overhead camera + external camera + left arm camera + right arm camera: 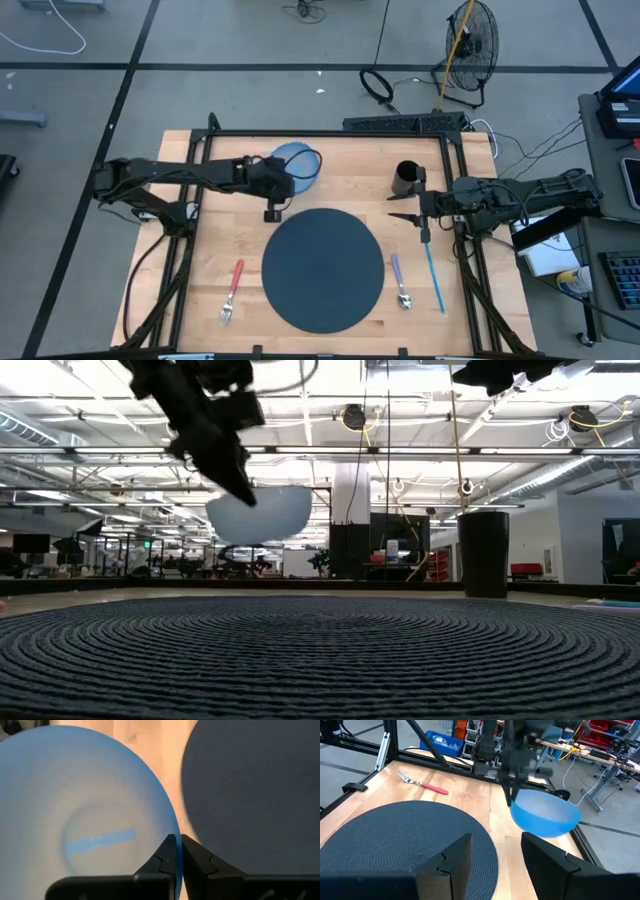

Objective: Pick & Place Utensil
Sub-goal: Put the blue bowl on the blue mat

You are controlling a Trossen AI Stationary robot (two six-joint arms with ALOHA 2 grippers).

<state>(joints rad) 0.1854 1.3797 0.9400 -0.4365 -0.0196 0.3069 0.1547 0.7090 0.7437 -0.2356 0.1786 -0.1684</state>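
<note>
Now left tool [175, 851] pinches bowl [75, 820]

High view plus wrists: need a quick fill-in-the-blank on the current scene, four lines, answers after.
1. The left gripper is shut on the rim of the blue ____, held above the table.
2. The right gripper has its fingers ____ and holds nothing.
3. The fork has a ____ handle.
4. The spoon lies between the round dark placemat and the blue ____.

Missing words: bowl; open; red; stick
</note>
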